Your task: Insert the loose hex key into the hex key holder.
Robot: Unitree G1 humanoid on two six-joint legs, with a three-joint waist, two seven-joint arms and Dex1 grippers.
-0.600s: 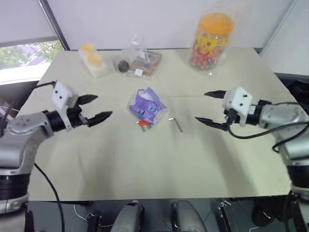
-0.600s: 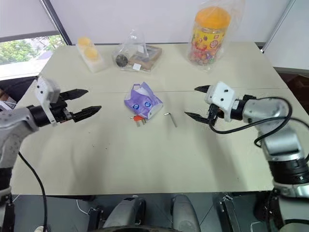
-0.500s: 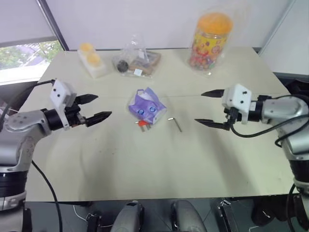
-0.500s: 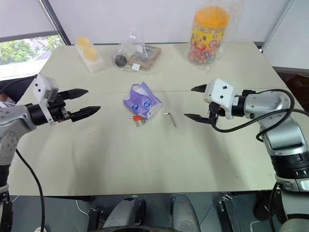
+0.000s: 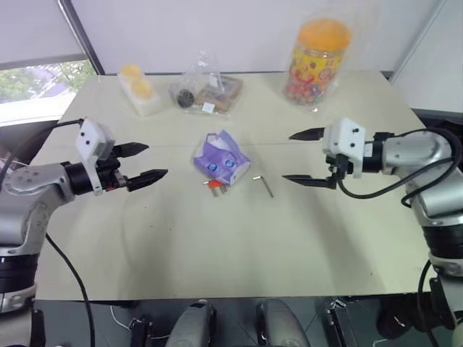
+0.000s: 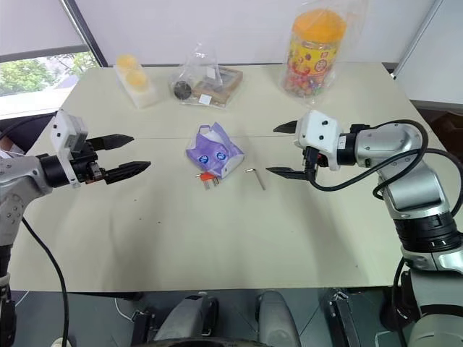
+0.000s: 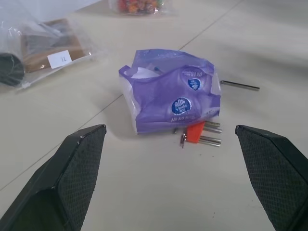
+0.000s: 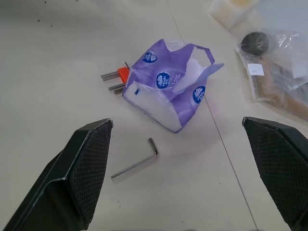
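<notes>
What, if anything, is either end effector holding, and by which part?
Nothing. Both the left end effector and right end effector are open; the loose hex key lies untouched.

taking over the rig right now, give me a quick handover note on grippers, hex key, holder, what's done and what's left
Left gripper: open, empty, above the table, left of the packet.
Right gripper: open, empty, just right of the key.
Loose hex key: flat on the table, right of the purple packet, untouched.
Hex key holder: on the table against the packet's near edge, partly tucked under it.
Done: nothing grasped.
Left: pick up the key, secure the holder, insert.
</notes>
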